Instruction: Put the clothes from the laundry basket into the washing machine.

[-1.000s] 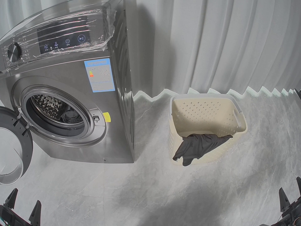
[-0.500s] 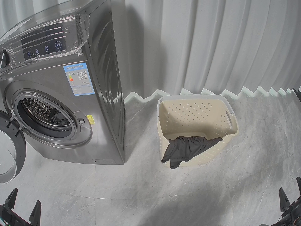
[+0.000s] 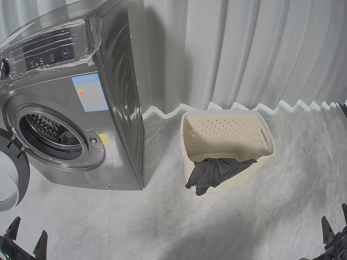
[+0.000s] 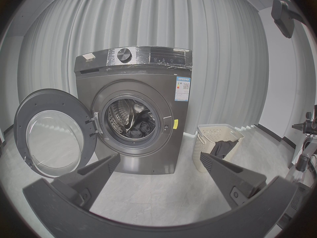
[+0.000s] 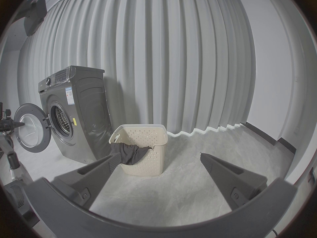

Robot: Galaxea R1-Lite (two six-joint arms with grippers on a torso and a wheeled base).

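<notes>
A cream laundry basket [image 3: 262,134] stands on the floor to the right of the grey washing machine [image 3: 83,127]. A dark garment [image 3: 211,172] hangs over the basket's near rim [image 5: 130,152] [image 4: 223,147]. The machine's round door [image 3: 11,181] is swung open, and dark clothes [image 4: 140,129] lie inside the drum [image 3: 54,130]. My left gripper [image 3: 27,235] is low at the near left, open and empty, well short of the machine. At the near right, my right gripper [image 3: 336,221] hangs open and empty, well short of the basket [image 5: 142,149].
White pleated curtains [image 3: 235,44] close off the back. The grey marble-look floor [image 3: 180,213] lies between me and both the machine and the basket. The open door juts out into the left side of the floor.
The whole head view has shifted, so the machine and basket sit further left in the picture; the camera moved. Both grippers hold the same spots in the picture and stay open.
</notes>
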